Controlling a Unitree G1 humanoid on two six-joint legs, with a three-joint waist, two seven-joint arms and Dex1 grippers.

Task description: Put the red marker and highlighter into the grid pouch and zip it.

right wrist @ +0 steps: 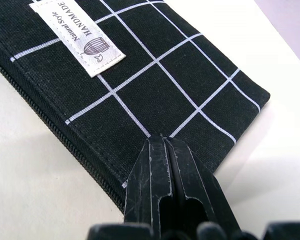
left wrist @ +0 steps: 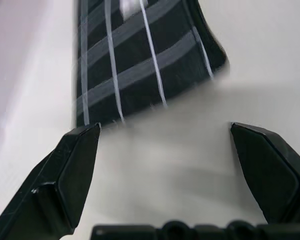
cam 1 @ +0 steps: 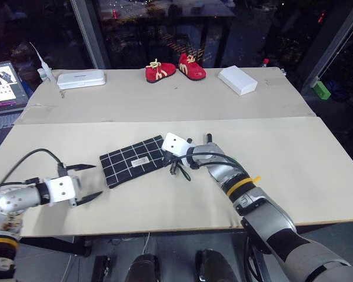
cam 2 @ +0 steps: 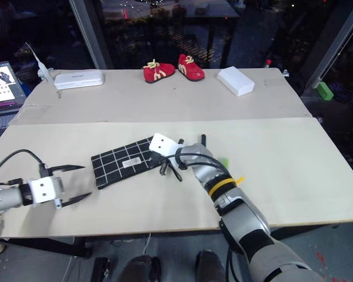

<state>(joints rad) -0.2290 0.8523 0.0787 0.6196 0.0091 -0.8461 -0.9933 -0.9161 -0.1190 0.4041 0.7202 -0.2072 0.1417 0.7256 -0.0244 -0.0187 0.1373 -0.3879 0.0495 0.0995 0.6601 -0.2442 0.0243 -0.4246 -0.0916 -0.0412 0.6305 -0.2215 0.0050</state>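
Centrally, the closed right gripper [right wrist: 162,150] presses onto one grid pouch [cam 1: 133,160]; lower left, the left gripper [cam 1: 88,182] hovers open; two red baby shoes [cam 1: 175,68] behind

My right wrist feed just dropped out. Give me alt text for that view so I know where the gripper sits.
The right gripper, fingers shut together, sits over one end of the grid pouch, which lies flat on the pale table. The pouch's white label faces up and its zipper along the long edge looks closed.
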